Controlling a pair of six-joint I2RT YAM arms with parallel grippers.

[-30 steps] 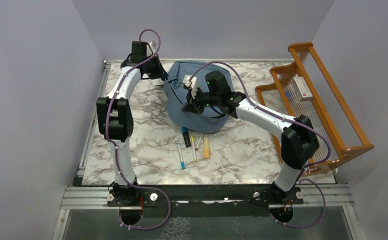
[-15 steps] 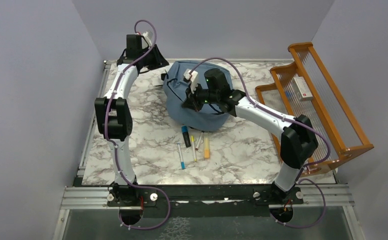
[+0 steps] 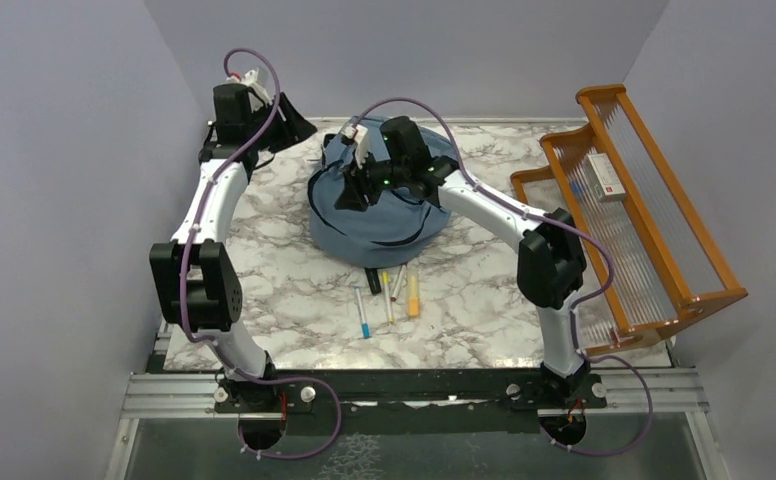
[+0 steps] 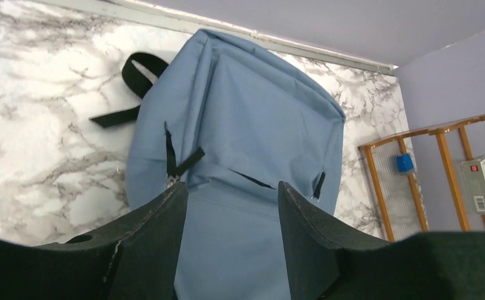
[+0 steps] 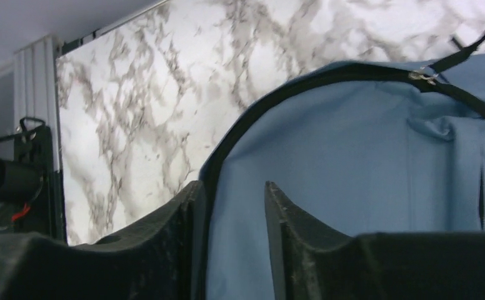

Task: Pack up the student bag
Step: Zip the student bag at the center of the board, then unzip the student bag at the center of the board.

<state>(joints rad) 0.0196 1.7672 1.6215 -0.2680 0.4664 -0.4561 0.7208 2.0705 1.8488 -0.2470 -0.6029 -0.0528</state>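
Marble-patterned tabletop (image 3: 274, 270), lilac-grey walls (image 3: 414, 50); student bag (image 3: 364, 225) lying toward back; left pincer (image 4: 232, 190), right pincer (image 5: 232, 187) both released.

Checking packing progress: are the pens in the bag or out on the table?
Out. The pens lie on the table at the student bag's near edge.
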